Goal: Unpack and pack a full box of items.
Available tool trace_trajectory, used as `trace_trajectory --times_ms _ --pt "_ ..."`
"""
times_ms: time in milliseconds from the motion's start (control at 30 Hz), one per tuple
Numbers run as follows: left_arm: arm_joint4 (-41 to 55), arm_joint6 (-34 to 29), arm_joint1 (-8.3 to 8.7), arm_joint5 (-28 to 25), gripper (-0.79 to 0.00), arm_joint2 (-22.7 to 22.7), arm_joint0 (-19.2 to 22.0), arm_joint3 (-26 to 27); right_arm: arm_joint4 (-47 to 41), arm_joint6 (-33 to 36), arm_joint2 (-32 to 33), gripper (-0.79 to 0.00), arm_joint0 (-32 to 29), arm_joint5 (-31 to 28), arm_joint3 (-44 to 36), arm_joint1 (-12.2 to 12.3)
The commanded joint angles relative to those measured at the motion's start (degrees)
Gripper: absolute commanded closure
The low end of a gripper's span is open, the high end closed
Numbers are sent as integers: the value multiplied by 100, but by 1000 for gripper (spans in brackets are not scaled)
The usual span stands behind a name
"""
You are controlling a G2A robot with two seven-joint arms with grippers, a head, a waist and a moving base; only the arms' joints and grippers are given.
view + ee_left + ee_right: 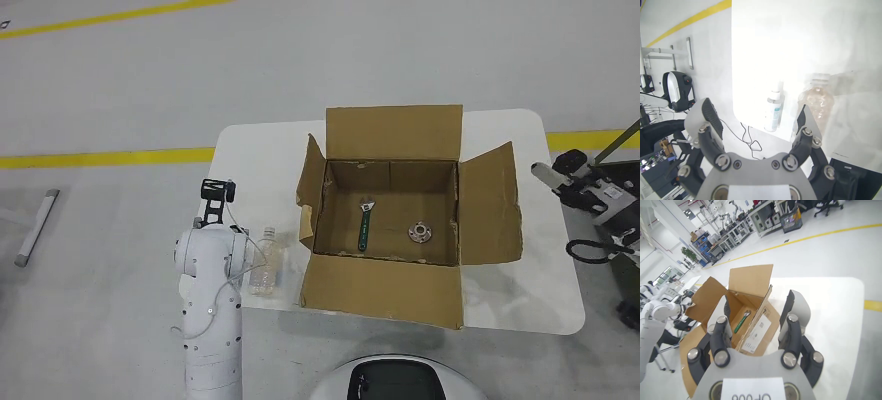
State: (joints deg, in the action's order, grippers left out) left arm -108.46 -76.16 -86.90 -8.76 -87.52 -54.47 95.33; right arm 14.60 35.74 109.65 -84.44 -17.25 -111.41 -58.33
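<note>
An open cardboard box stands on the white table, all its flaps folded out. Inside lie a green-handled wrench and a small metal flange. The wrench is also visible inside the box in the right wrist view. A clear plastic bottle lies on the table left of the box. Beside that bottle lies a spray bottle. My left gripper is open and empty by the table's left edge. My right gripper is open and empty off the table's right side.
A yellow line crosses the floor behind the table. Dark equipment with cables sits at the right edge. A black cable hangs below the table corner. Bare tabletop lies right of the box.
</note>
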Motion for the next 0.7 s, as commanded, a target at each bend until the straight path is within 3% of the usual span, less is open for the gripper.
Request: trace_trajectory --times_ms 0,167,200,233,367,433,667 --pt "65 25 -11 115 -785 48 38 120 -318 395 -142 -785 42 70 112 12" --pt "206 60 -35 514 -785 76 106 240 -469 649 -547 -785 139 209 352 15" --pt "237 46 -40 604 -785 75 121 260 -485 652 -635 -520 162 233 383 12" --pt "242 47 -44 656 -785 88 135 287 -466 657 -705 -363 193 203 386 12" --pt "350 39 -60 790 -785 157 170 401 -364 676 -994 -182 283 270 565 8" --pt "399 50 -67 832 -785 190 190 436 -244 704 -1069 -3 339 288 593 15" --pt "517 90 -80 932 -785 254 277 422 -301 730 -1126 0 333 260 592 29"
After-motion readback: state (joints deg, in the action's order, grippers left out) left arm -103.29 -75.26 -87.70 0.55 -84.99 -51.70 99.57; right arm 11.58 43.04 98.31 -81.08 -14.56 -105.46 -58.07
